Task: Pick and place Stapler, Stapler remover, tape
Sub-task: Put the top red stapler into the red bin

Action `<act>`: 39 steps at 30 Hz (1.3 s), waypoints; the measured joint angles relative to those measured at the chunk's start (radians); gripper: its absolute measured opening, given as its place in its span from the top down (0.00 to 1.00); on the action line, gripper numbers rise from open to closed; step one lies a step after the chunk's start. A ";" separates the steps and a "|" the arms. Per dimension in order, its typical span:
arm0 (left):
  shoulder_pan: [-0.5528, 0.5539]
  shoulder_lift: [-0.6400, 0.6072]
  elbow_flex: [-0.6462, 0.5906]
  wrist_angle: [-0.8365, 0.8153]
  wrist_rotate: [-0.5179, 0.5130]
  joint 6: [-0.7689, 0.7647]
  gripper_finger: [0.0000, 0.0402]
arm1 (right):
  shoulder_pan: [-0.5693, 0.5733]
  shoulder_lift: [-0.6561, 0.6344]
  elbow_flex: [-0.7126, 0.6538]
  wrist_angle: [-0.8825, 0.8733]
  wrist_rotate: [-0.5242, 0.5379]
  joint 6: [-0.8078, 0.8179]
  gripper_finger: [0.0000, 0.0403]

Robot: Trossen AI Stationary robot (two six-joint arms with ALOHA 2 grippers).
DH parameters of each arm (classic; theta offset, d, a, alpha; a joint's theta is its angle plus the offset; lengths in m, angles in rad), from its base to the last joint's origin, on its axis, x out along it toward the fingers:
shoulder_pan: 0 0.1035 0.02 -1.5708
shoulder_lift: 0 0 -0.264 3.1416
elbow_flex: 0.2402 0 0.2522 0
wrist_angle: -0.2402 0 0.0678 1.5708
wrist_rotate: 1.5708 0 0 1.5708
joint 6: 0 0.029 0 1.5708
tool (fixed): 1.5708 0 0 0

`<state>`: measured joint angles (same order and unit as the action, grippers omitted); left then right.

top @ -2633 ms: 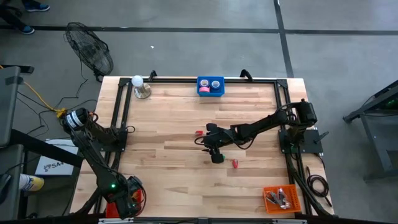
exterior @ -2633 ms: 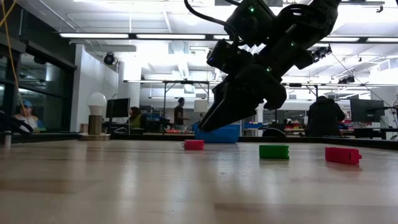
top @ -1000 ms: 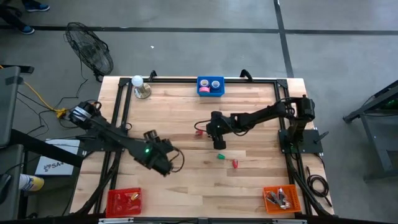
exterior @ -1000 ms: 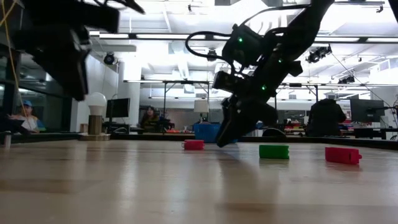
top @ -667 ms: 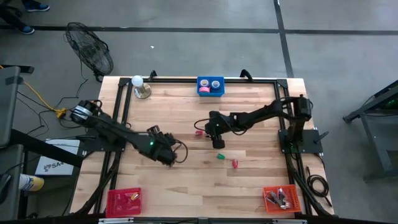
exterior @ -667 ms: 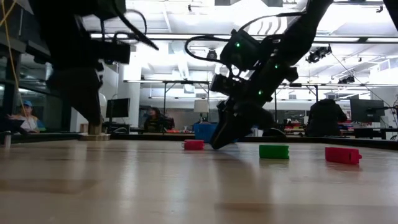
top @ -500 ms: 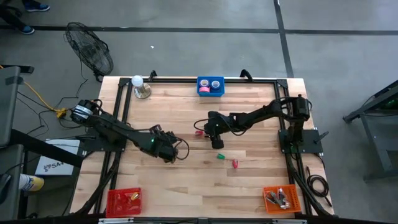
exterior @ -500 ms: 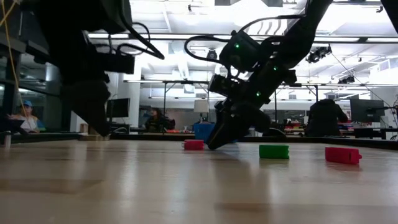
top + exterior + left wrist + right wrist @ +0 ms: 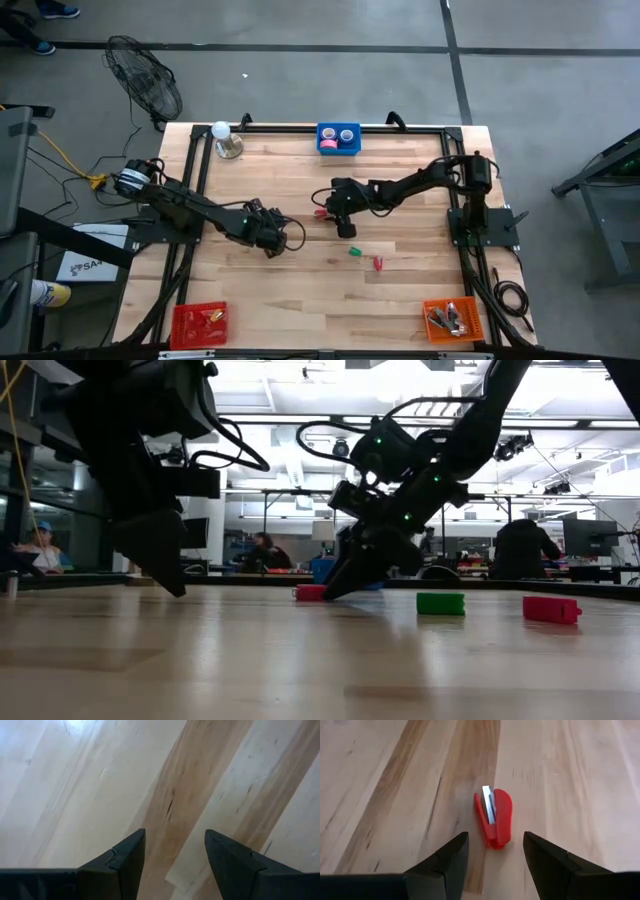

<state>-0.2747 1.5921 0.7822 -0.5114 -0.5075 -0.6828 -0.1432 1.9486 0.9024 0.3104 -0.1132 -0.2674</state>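
A small red stapler (image 9: 493,817) with a metal strip lies flat on the wood, also in the high view (image 9: 320,212) and low view (image 9: 311,592). My right gripper (image 9: 495,838) is open and low, its fingers just short of the stapler on either side, touching nothing (image 9: 329,208). My left gripper (image 9: 175,836) is open over bare wood left of centre (image 9: 270,238). A green piece (image 9: 354,252) and a second red piece (image 9: 378,263) lie nearer the table's front. A pink tape roll (image 9: 327,146) and other rolls sit in the blue bin (image 9: 338,129).
A lamp bulb on a stand (image 9: 222,131) is at the far left corner. A red bin (image 9: 197,322) sits at the near left, an orange bin (image 9: 452,318) at the near right, both with small items. People are in the room beyond the table.
My left gripper has swung from the near left toward the table's centre and far edge, and has come down close to the wood. My right gripper has moved slightly toward the far edge and down toward the red stapler. Neither has taken hold of anything.
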 joint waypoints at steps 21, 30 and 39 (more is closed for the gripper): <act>0.000 0.000 0.000 0.039 -0.027 0.005 0.50 | -0.008 0.015 0.000 0.043 -0.031 -0.022 0.68; 0.000 0.000 0.000 0.039 -0.025 0.005 0.50 | -0.008 0.015 0.000 0.045 -0.014 -0.022 0.76; 0.000 0.000 0.000 0.039 -0.023 0.005 0.50 | -0.009 0.015 0.000 0.038 -0.007 -0.024 0.85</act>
<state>-0.2745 1.5921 0.7822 -0.4721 -0.5309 -0.6781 -0.1519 1.9636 0.9020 0.3479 -0.1206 -0.2919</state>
